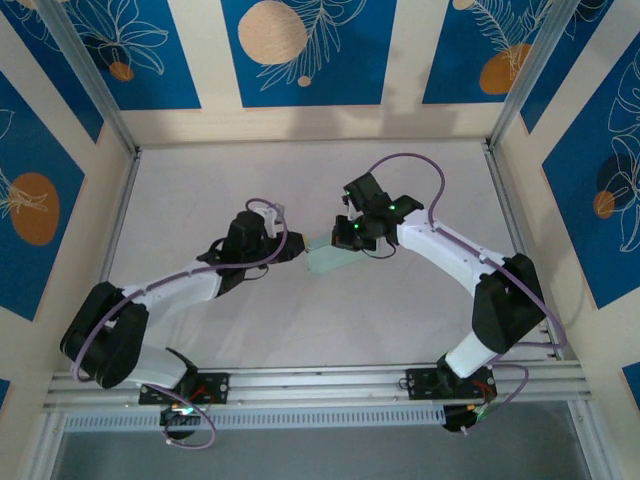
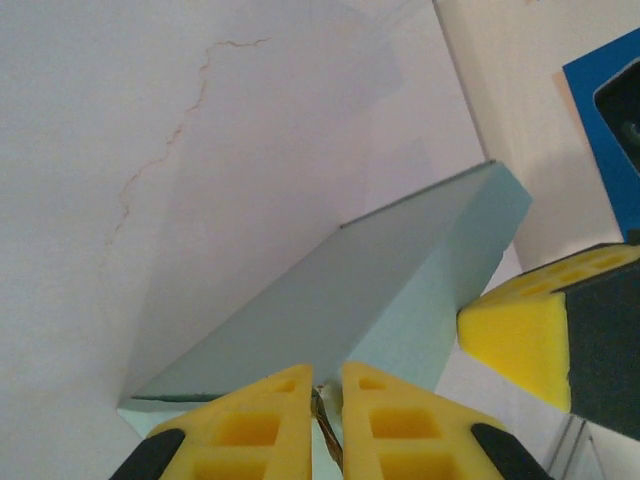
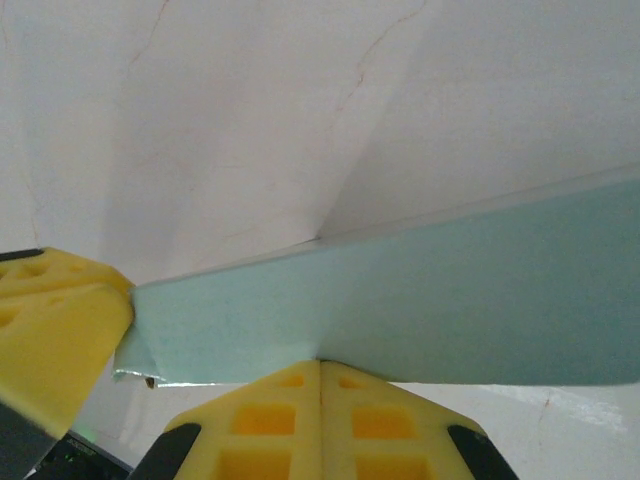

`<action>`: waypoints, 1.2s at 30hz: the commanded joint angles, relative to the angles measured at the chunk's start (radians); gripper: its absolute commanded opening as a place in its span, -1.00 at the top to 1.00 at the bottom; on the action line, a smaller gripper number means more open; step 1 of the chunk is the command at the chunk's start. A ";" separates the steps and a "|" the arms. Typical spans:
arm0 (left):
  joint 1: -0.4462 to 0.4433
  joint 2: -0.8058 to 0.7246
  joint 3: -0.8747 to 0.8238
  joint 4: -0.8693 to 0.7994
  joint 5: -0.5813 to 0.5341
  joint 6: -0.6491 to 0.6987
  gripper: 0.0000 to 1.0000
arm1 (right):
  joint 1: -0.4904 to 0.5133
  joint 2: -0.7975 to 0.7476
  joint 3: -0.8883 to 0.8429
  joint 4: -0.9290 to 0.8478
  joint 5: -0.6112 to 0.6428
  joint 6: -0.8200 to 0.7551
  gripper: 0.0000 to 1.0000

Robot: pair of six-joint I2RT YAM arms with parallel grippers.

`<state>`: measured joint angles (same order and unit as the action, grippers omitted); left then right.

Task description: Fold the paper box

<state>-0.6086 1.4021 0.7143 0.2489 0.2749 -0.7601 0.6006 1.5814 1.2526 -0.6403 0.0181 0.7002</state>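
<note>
The paper box (image 1: 335, 260) is a pale green, flat rectangular box in the middle of the table, between my two grippers. In the left wrist view the paper box (image 2: 400, 270) stretches away from my left gripper (image 2: 328, 372), whose yellow fingers are shut on a thin card edge at the near end. My left gripper (image 1: 298, 250) is at the box's left end. My right gripper (image 1: 343, 238) is at its far upper end. In the right wrist view, the right gripper (image 3: 321, 362) is shut, its tips touching the lower edge of the paper box (image 3: 450, 300).
The white table (image 1: 250, 190) is walled by pale panels with blue prints, with metal posts at the back corners. The right gripper's fingers (image 2: 520, 330) sit close against the box's upper side. The left gripper's fingers (image 3: 50, 340) show at the box's left end.
</note>
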 commanded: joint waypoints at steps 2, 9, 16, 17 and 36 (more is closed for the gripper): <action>-0.032 0.063 -0.055 -0.330 -0.018 0.071 0.75 | -0.001 0.061 -0.010 -0.072 0.006 -0.002 1.00; -0.063 0.112 -0.056 -0.334 -0.035 0.081 0.70 | -0.002 0.081 0.010 -0.088 0.020 -0.003 1.00; -0.116 0.106 -0.040 -0.466 -0.170 0.139 0.62 | -0.002 0.096 0.023 -0.113 0.053 -0.008 1.00; -0.137 0.103 -0.035 -0.499 -0.202 0.145 0.61 | -0.002 0.096 0.024 -0.117 0.057 -0.008 1.00; -0.171 -0.063 -0.009 -0.579 -0.249 0.024 0.06 | -0.022 0.086 0.076 -0.113 -0.004 0.016 1.00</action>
<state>-0.7712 1.3388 0.7528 0.0288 -0.0368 -0.7410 0.5838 1.6394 1.3346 -0.7017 0.0143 0.6910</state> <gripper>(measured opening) 0.462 0.066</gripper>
